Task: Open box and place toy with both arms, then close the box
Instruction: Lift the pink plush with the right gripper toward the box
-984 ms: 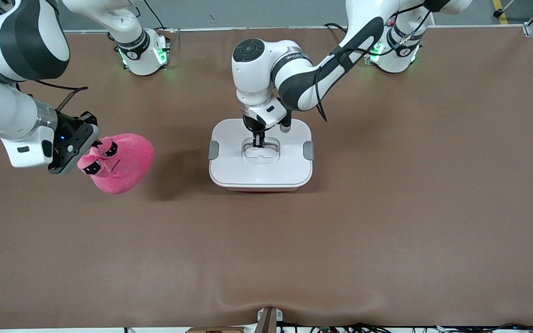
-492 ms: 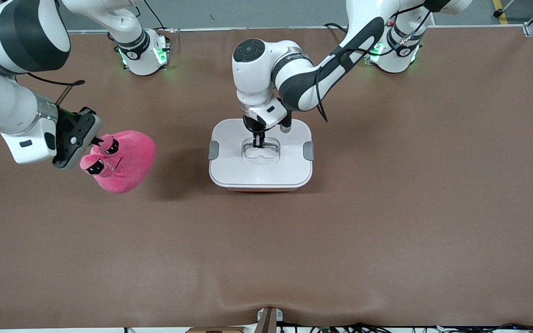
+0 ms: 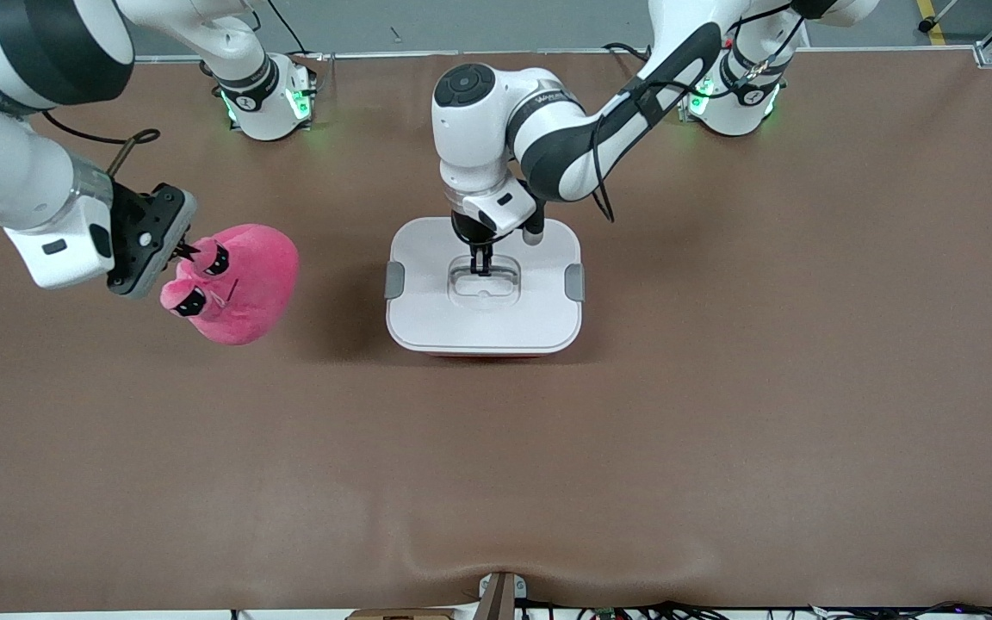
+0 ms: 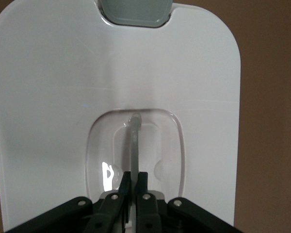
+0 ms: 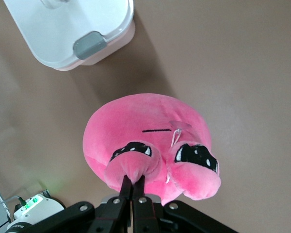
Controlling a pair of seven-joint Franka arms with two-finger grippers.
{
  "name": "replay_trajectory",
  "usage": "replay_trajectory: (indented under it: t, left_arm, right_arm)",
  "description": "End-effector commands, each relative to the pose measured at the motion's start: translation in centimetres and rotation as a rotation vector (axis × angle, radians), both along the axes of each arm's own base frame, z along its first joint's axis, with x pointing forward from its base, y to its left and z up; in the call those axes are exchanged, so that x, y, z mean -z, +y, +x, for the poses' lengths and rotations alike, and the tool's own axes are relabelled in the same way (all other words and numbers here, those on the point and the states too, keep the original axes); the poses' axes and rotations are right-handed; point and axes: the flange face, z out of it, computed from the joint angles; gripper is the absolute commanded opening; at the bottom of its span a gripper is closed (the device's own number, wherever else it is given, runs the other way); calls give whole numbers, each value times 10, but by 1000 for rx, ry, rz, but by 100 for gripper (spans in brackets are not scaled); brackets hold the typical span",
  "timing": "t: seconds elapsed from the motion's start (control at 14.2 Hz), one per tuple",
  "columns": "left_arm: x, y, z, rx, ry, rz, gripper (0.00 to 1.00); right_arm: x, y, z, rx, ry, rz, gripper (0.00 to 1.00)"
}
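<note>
We saw the box (image 3: 484, 297) sitting on the brown table (image 3: 720, 387) near its middle, its white lid (image 3: 427, 310) on it and a grey clip (image 3: 393, 280) at each short side. The left gripper (image 3: 482, 263) reached down into the recessed centre of the lid, its fingers (image 4: 141, 182) pinched tight on the clear handle (image 4: 135, 141), as the left wrist view showed plainly. The toy (image 3: 242, 284) was toward the right arm's end of the table, well apart from the box. The right gripper (image 3: 182, 252) had its fingers (image 5: 138, 184) closed on one of the toy's small pink lobes beside a dark eye mark (image 5: 132, 149). The toy hung well above the table
</note>
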Motion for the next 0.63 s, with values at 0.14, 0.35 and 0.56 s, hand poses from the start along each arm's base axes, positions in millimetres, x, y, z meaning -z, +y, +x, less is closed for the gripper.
replay_trajectory:
  t: [0.14,0.35,0.56]
  left_arm:
    - [-41,12,-8,-65,-46,31,0]
    - [-64,31,8,-37,-18,15,0]
    - [-102,67,30,6,18,-9,0]
  right_arm:
    - [-16,25,-11,-75,-29,20,0]
    - [-15,36,-4,-231,-96,48,0]
    - [-14,56,-6,-325,-123,60,0]
